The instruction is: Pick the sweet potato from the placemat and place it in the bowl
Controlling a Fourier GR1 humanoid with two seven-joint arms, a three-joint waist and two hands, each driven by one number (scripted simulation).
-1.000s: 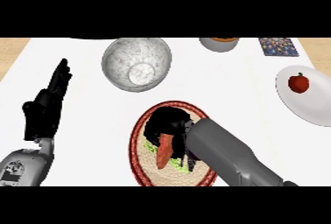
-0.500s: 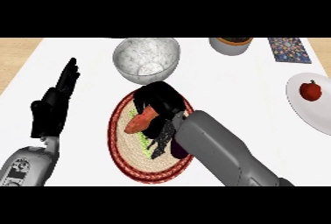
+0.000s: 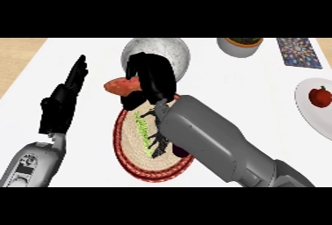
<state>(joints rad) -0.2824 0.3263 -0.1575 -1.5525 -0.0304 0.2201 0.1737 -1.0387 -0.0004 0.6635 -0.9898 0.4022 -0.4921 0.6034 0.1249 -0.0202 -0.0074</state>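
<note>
Just beyond the round placemat [image 3: 133,151], right hand [image 3: 150,79] curled round the sweet potato [image 3: 121,85], now lifted clear of the mat and carried up beside the bowl [image 3: 162,49] since half a second ago. Off to that hand's left, left hand [image 3: 63,97] resting with fingers straight, unchanged.
</note>
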